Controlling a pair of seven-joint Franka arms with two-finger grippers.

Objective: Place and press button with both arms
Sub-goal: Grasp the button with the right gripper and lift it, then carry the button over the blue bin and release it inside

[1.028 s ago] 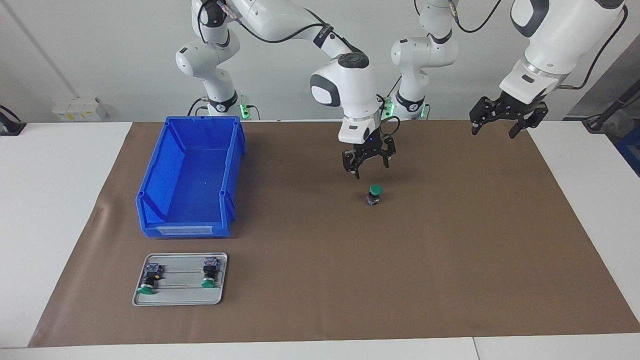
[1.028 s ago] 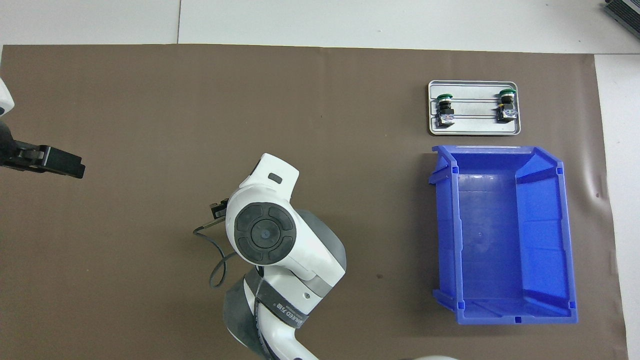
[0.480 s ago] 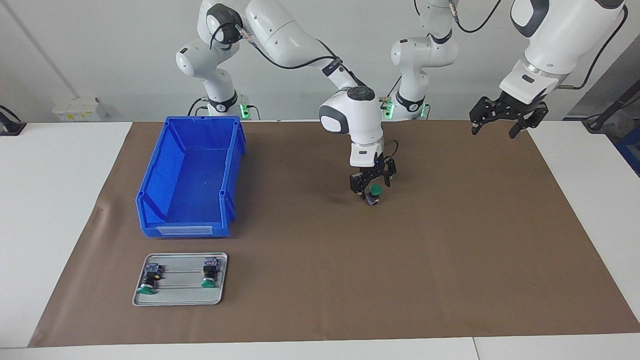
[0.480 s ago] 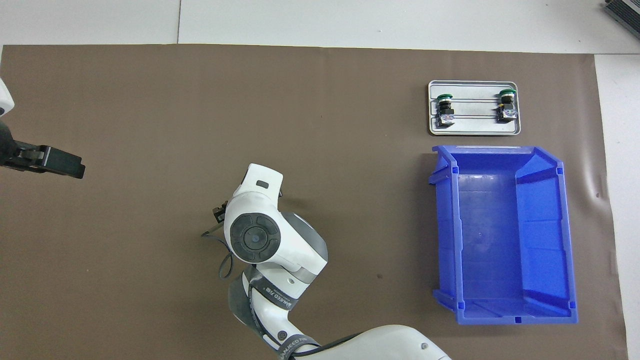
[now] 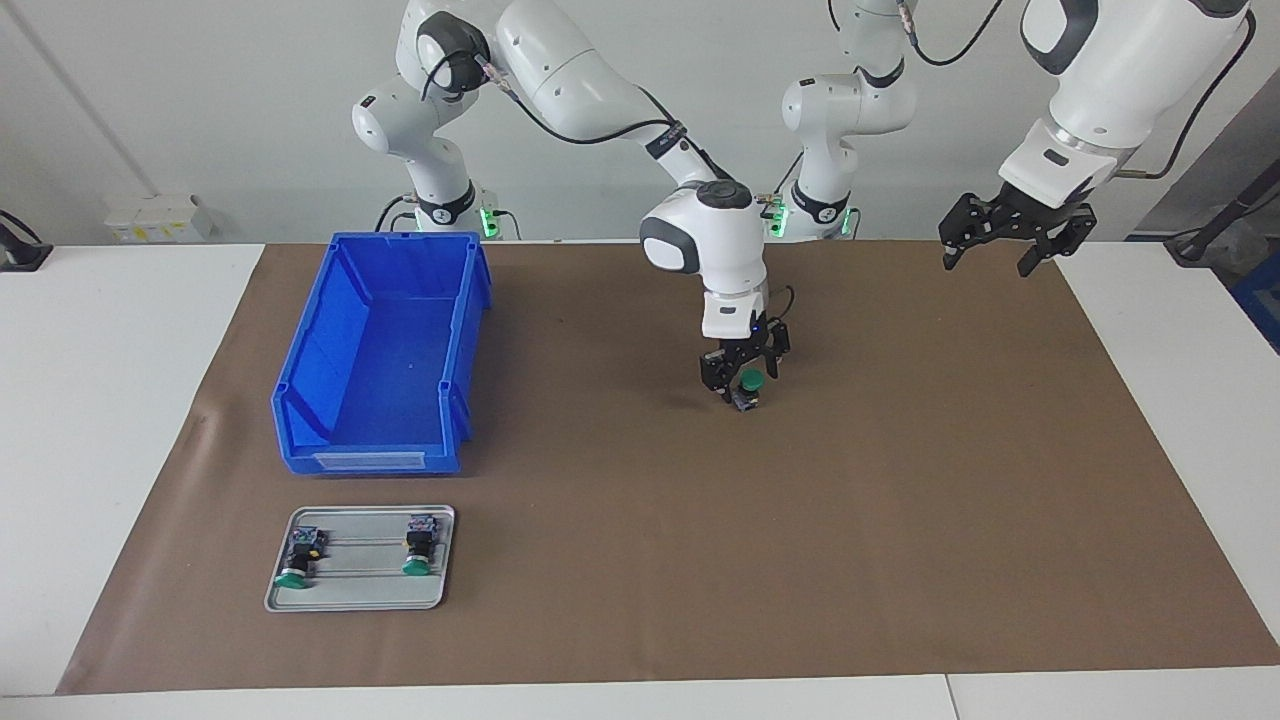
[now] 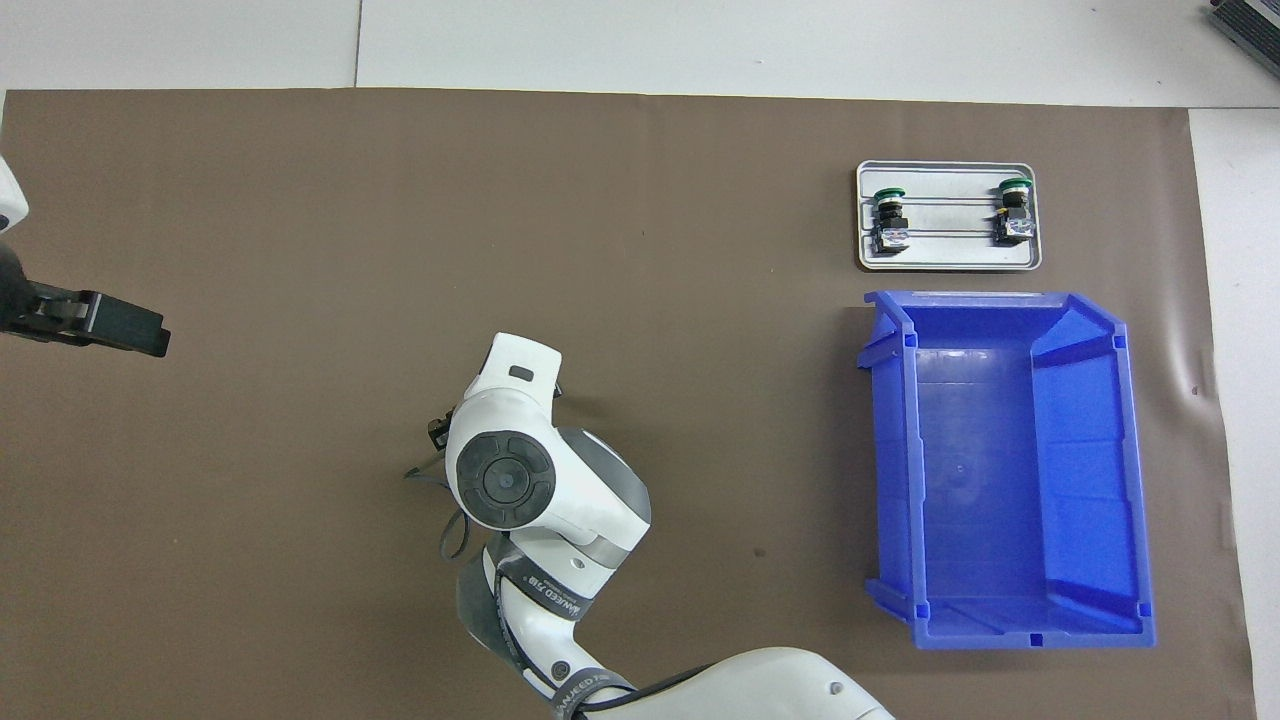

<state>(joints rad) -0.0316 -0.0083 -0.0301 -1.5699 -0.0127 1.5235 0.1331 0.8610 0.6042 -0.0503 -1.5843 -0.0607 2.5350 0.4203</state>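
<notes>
Fingers of the right gripper are set astride the green-capped button at mid-desk, grip undeterminable; left gripper is held spread wide above the desk's left-arm end.

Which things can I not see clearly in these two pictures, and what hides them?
- Standing button: hidden in the overhead view under the right arm's wrist.
- Right gripper, around the button: contact too small to judge in the facing view.
- Left gripper: cut by the overhead view's edge.
</notes>
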